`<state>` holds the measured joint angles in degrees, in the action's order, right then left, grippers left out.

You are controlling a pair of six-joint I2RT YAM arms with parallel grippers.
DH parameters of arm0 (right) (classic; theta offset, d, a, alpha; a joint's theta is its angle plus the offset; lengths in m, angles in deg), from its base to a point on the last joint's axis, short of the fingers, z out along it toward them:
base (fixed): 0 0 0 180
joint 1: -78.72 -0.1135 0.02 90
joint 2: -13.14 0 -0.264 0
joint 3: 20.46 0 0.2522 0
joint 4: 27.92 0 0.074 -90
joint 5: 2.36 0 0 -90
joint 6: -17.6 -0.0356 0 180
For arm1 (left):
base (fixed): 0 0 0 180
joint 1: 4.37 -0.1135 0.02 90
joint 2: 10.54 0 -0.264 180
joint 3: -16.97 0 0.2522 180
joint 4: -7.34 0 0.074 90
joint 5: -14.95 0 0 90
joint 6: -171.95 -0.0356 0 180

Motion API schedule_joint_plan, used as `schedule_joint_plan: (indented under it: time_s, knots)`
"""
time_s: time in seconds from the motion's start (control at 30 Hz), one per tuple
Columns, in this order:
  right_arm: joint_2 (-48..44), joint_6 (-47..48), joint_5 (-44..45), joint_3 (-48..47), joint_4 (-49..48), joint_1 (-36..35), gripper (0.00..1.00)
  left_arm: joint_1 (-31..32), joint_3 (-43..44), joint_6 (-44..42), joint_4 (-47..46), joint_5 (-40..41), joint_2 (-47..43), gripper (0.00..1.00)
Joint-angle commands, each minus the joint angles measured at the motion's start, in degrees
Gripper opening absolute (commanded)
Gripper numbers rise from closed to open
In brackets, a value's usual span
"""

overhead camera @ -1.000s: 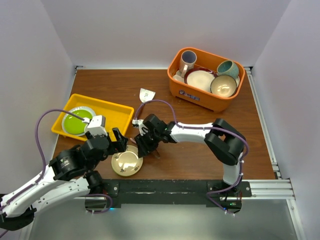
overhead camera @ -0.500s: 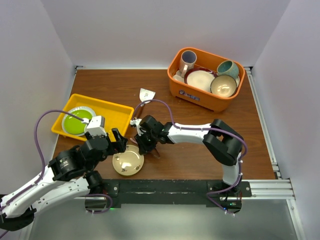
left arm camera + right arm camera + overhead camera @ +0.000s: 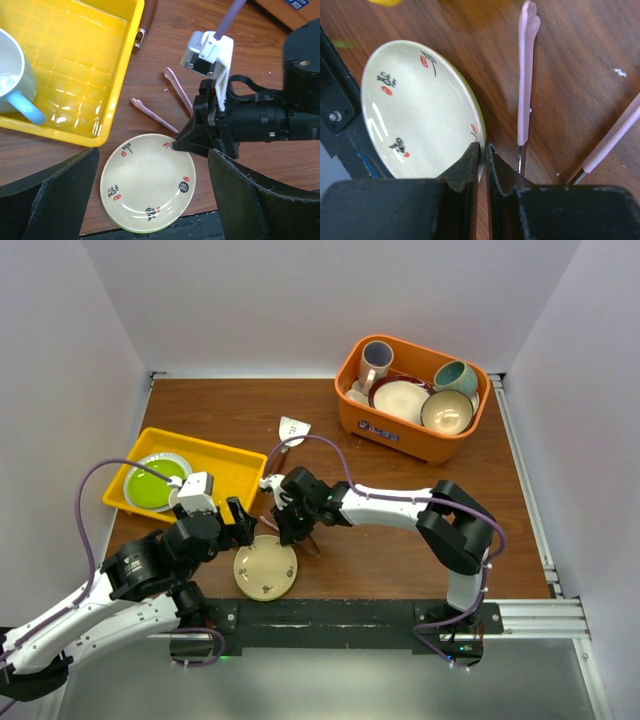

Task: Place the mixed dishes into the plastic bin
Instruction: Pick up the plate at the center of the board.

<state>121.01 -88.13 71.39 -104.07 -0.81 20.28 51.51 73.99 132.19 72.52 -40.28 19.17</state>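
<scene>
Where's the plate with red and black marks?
In the top view, the cream plate lies by the black front rail, left of centre, its rim pinched by the right gripper, beside the pink tongs.

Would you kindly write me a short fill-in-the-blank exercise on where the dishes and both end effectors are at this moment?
1. The right end effector is shut on the cream plate, gripping its ____.
2. The lime-green plate lies in the ____ tray.
3. The lavender mug sits in the ____ bin.
4. The left end effector is ____, holding nothing.
Missing words: rim; yellow; orange; open.
</scene>
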Motion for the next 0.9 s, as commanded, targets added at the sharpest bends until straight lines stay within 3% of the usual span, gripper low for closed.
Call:
schedule_joint_plan:
  time_s: [0.0, 0.5, 0.87]
  knots:
    - [-4.6, 3.51, -1.94, -1.96, 0.19, -0.1, 0.06, -0.33, 0.15, -0.23, -2.9, 0.04, 1.22, 0.96]
    - [-3.72, 8.78, -8.79, -3.98, 3.09, 3.15, 0.02, -0.33, -0.81, -0.67, -5.18, -1.54, 2.01, 0.96]
    - [-9.78, 12.3, -18.11, -2.67, 4.93, 10.09, 0.0, -0.33, -3.98, -4.0, -11.77, -5.23, 1.49, 0.95]
